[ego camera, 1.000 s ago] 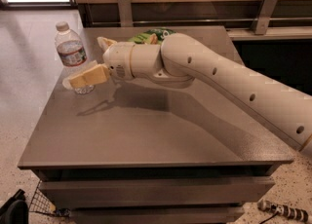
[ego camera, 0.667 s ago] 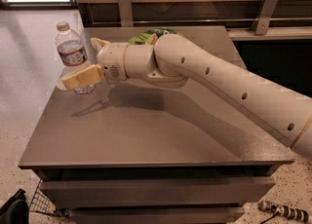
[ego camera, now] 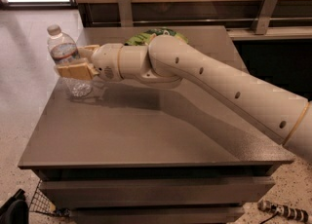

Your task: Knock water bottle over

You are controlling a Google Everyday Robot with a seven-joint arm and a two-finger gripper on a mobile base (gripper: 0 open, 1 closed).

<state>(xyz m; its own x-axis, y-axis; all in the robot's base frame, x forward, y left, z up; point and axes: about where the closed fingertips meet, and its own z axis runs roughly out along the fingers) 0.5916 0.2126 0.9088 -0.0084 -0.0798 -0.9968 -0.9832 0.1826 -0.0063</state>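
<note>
The water bottle is clear plastic with a white cap and a red, white and blue label band. It stands at the far left edge of the grey table and leans to the left. My gripper is at the bottle's middle, pressed against its right and front side, and hides part of its lower body. The white arm reaches in from the right across the table.
A green and yellow bag lies behind the arm near the table's back edge. The table's left edge drops to the floor right beside the bottle. A wire basket sits on the floor at lower left.
My gripper has moved left against the bottle. The bottle's top has shifted left and it now leans toward the table's left edge.
</note>
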